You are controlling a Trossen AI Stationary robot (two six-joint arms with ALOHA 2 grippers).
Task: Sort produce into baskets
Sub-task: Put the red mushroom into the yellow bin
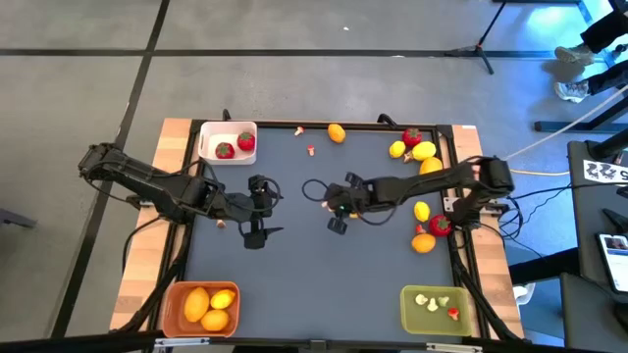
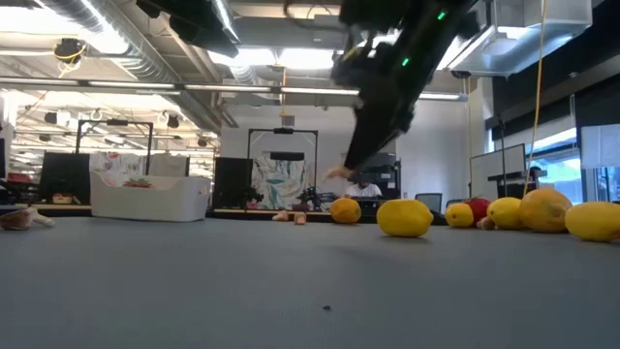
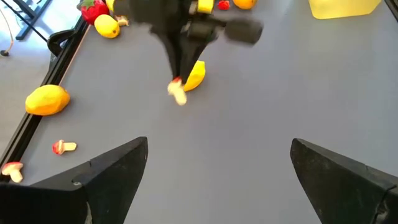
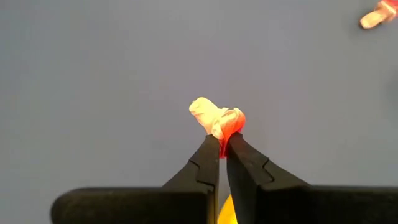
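My right gripper (image 4: 222,146) is shut on a tiny pale and red bit (image 4: 214,118) over the middle of the grey table (image 1: 294,265). The same bit (image 2: 337,174) shows clear of the table in the low view. My left gripper (image 1: 262,209) waits open left of centre and touches nothing. The white basket (image 1: 211,147) at the far left corner holds two strawberries. The orange basket (image 1: 175,304) at the near left holds yellow and orange fruit. The olive-green basket (image 1: 469,312) at the near right holds pale bits. My right gripper pinches the bit's red end (image 4: 231,124) between its two fingertips. The pale end (image 4: 200,109) sticks out beyond them. The fingers slant downward, coming from the table's right side. The bit is lifted clear of the table.
Lemons (image 1: 424,150), a strawberry (image 1: 412,137) and an orange fruit (image 1: 423,243) lie along the right edge. Another orange fruit (image 1: 337,132) and small bits (image 1: 311,150) lie near the far edge. One bit (image 1: 221,224) lies beside the left arm.
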